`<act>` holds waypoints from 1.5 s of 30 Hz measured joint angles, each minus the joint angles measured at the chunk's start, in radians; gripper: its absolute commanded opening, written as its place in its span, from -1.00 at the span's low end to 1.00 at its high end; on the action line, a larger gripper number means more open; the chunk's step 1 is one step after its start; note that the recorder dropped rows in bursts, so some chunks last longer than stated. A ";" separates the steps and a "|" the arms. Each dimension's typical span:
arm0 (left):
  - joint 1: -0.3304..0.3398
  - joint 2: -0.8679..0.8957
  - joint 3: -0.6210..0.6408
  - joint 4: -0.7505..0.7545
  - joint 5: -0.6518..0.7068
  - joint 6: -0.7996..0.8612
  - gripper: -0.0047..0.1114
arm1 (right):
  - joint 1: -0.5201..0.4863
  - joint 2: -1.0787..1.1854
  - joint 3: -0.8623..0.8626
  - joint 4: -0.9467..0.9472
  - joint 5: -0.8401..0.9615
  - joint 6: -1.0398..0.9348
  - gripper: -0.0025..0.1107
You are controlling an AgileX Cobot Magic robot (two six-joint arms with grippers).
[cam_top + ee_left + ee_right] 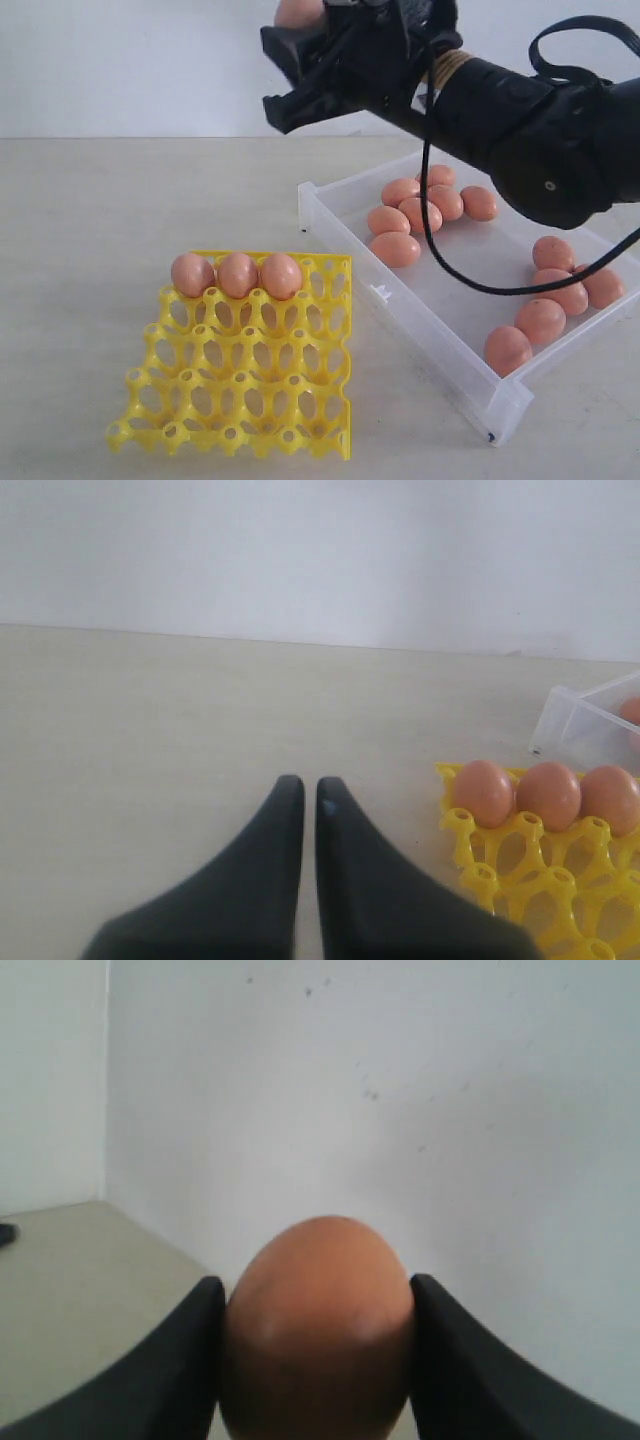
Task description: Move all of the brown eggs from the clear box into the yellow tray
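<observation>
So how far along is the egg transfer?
Done: three brown eggs sit along one edge row of the yellow tray.
In hand: the right tool holds a fourth egg high above the table.
Left: about twelve remaining eggs in the clear box; thirteen cups are empty. The left tool is shut beside the tray.

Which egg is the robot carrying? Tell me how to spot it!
Find the black arm reaching in above the clear box. At its tip, the right hand pinches one brown egg at the top of the exterior view. It is the only egg in the air; the others lie in the box or sit in the yellow tray.
</observation>
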 measured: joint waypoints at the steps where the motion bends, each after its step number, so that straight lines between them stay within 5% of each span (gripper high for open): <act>1: 0.000 0.000 0.000 0.000 0.000 0.000 -0.85 | 0.014 -0.001 0.000 -0.035 0.028 0.063 -0.96; 6: 0.000 0.000 0.000 0.000 0.000 0.000 -0.85 | 0.057 -0.001 0.000 -0.368 0.050 0.444 -0.96; 9: 0.000 0.000 0.000 0.000 0.000 0.000 -0.85 | 0.058 -0.001 0.000 -0.585 -0.092 0.728 -0.96; 15: 0.000 0.000 0.000 0.000 0.000 0.000 -0.85 | 0.060 -0.001 0.000 -0.748 -0.423 0.949 -0.96; 22: 0.000 0.000 0.000 0.000 0.000 0.000 -0.85 | 0.032 0.001 0.000 -0.766 -0.475 0.950 -0.96; 33: 0.000 0.000 0.000 0.000 0.000 0.000 -0.85 | -0.337 0.245 -0.001 -0.816 -0.507 1.093 -0.96; 38: 0.000 0.000 0.000 0.000 0.000 0.000 -0.85 | -0.316 0.325 -0.001 -0.920 -0.497 1.012 -0.96; 45: 0.000 0.000 0.000 0.000 0.000 0.000 -0.85 | -0.198 0.332 -0.001 -0.944 -0.215 0.829 -0.96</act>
